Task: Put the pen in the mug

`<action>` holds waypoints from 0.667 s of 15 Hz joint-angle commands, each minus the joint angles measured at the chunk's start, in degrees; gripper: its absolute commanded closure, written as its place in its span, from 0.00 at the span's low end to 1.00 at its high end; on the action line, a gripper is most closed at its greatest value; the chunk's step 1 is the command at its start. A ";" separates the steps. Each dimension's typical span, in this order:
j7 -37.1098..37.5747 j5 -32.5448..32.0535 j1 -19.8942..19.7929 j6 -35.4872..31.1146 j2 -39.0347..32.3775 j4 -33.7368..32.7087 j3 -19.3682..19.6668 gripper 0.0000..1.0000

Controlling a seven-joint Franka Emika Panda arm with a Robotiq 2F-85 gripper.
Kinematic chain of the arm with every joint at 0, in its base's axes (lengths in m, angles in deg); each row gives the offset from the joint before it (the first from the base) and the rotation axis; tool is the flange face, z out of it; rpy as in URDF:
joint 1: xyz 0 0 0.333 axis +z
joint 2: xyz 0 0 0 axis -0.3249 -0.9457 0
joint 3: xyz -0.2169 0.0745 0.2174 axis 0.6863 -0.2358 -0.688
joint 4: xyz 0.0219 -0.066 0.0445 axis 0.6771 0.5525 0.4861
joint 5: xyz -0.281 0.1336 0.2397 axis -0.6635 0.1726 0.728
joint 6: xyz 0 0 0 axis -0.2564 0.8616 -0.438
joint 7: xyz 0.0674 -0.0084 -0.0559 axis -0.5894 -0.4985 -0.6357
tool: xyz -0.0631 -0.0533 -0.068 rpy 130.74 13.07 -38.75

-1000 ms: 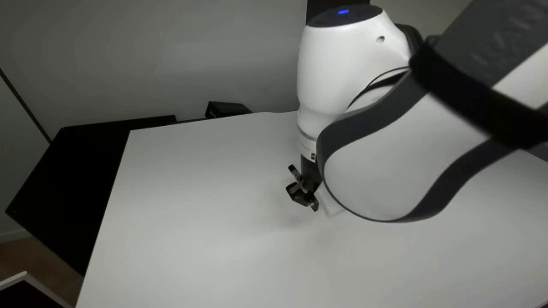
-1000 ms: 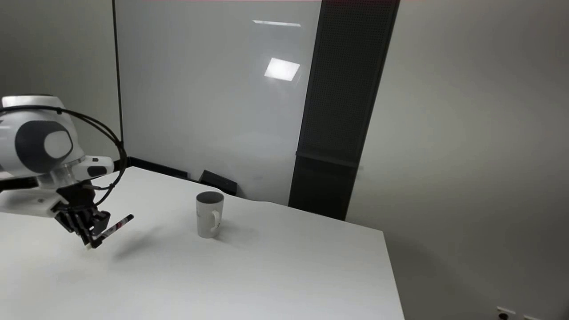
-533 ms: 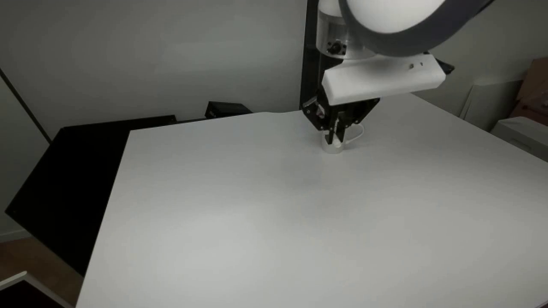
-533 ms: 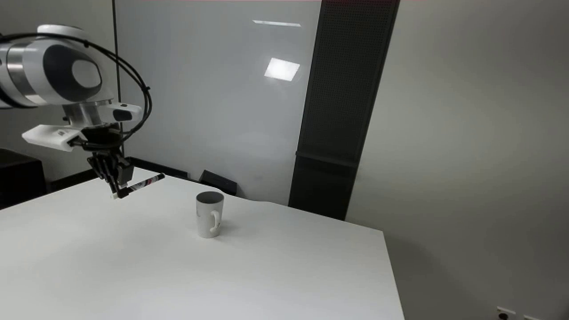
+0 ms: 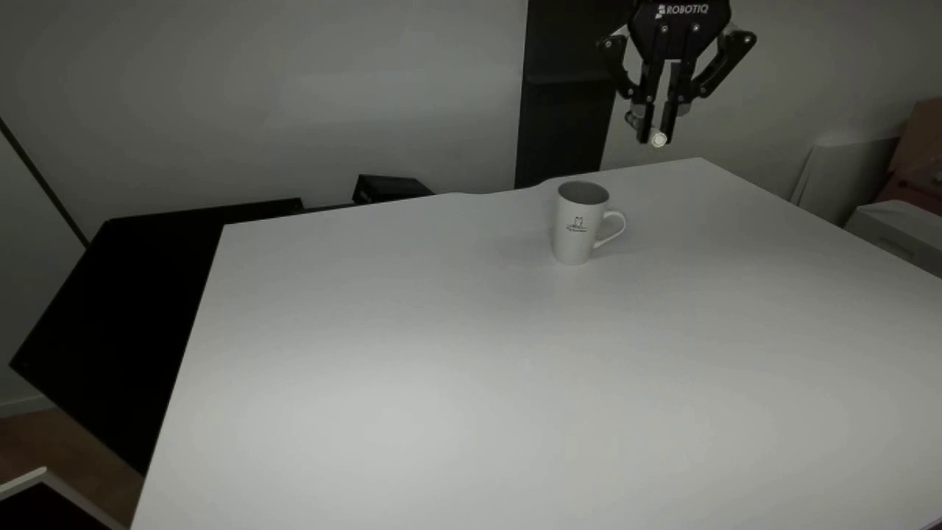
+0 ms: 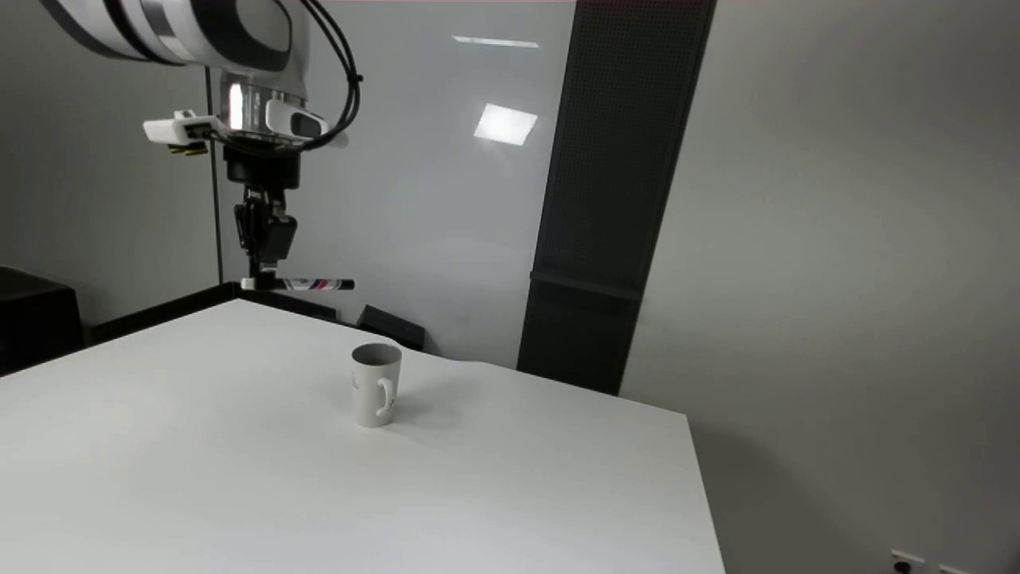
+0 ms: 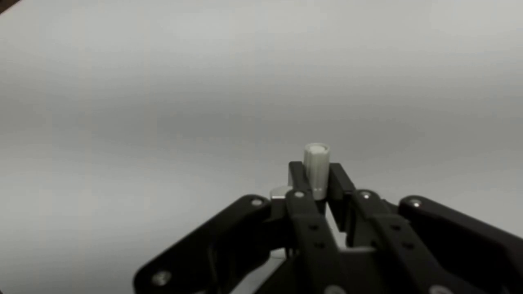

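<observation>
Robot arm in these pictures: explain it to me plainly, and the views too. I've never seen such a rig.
The machine is a single robot arm ending in a two-fingered hand. Two of the views come from cameras standing outside the robot, looking at the scene from different places. The remaining one comes from a camera on the wrist, so the hand looms large at the bottom of it.

On the white table stands a white mug, upright, with a handle and a small dark print.

The hand is closed on a pen, gripping it near its white end. The pen is held roughly level in the air, not in the mug.
</observation>
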 commanded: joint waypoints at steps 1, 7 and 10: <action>0.57 7.69 -6.91 9.03 -4.36 -10.42 -1.74 0.93; 2.76 22.87 -14.41 10.62 -10.74 -17.58 -1.70 0.93; 3.93 30.23 -16.92 8.83 -13.82 -18.38 -2.03 0.93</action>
